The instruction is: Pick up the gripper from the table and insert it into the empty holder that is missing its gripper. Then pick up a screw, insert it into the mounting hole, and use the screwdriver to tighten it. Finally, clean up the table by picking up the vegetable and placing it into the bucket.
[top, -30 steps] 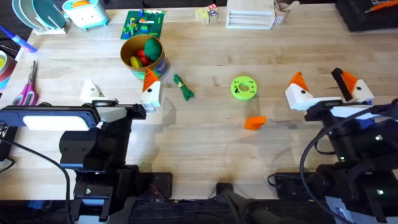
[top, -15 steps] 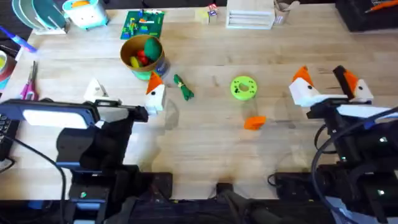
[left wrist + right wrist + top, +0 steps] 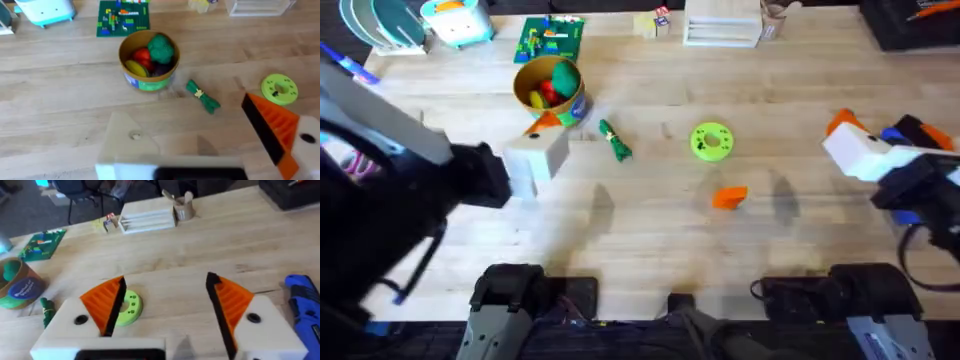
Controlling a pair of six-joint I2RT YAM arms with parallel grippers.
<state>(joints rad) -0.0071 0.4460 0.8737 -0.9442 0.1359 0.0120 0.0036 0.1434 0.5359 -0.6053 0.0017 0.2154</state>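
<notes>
Dark floor beyond the far edge, chair legs (image 3: 85,202), even overhead light

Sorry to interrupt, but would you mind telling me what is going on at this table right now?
Two robot arms are up over the table, neither holding anything. The left gripper is open and has one bare white holder without an orange tip; the right gripper, also open, has both tips. The loose orange gripper lies on the wood near the green disc. The vegetable lies beside the bucket, and the screwdriver rests by the right arm.
</notes>
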